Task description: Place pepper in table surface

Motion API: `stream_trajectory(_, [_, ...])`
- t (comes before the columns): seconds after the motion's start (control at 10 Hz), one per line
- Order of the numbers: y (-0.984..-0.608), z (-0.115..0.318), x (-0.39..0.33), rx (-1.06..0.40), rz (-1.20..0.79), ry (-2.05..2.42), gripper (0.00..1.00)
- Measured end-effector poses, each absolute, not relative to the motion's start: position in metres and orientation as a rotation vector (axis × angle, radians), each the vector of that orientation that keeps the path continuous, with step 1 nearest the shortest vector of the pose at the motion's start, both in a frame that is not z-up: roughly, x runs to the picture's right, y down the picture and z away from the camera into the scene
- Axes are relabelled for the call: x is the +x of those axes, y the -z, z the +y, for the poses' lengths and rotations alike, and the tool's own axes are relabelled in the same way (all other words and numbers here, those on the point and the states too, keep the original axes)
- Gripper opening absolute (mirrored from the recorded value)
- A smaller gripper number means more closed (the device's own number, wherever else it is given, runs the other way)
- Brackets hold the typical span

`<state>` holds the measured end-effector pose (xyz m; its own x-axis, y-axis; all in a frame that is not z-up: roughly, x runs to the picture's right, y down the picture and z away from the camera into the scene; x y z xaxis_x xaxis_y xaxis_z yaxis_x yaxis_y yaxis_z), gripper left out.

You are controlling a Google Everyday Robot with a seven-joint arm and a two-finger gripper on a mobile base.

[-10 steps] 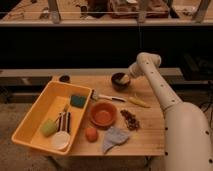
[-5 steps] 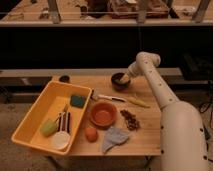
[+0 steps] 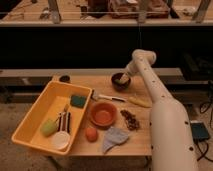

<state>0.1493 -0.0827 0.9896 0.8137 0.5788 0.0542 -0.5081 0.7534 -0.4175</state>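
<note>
Far left on the light tan, grained table surface (image 3: 97, 84) sits a rectangular yellow plastic bin (image 3: 35, 114) with sloping walls. It holds a dark green block (image 3: 77, 100) at its far end, a rounded light-green piece (image 3: 48, 127), a dark striped item (image 3: 64, 121) and a small white cup (image 3: 61, 140) at its near end. A small dark round object (image 3: 64, 78) stands just beyond the bin's far corner.

Toward the middle I see a shallow red-orange bowl (image 3: 103, 114), a smooth orange ball (image 3: 90, 134) near it, a crumpled grey-blue cloth (image 3: 115, 138) and a slim white-handled utensil (image 3: 107, 97) lying flat.

At the far edge stands the dark bowl (image 3: 120, 86), with the gripper (image 3: 122, 76) of my white arm (image 3: 155, 95) dipped to its mouth. The pepper (image 3: 118, 77) shows as a small pale greenish bit right there, at the rim, against the gripper. I cannot tell whether the gripper is clamped on it or apart.

To the right lie a long pale-yellow pod (image 3: 140, 102) and a loose brown, knobbly cluster (image 3: 131, 120).
</note>
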Motion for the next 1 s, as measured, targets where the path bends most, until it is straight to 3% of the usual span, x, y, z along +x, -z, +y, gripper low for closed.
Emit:
stream_trajectory(0.8, [-1.008,-0.06,0.144,-0.446,-0.134,-0.543,0.58])
stream_trajectory(0.9, [-1.009,-0.059,0.141,-0.45,-0.133,-0.536,0.57])
stream_trajectory(1.0, [-1.011,-0.057,0.138,-0.455,-0.133,-0.528,0.5])
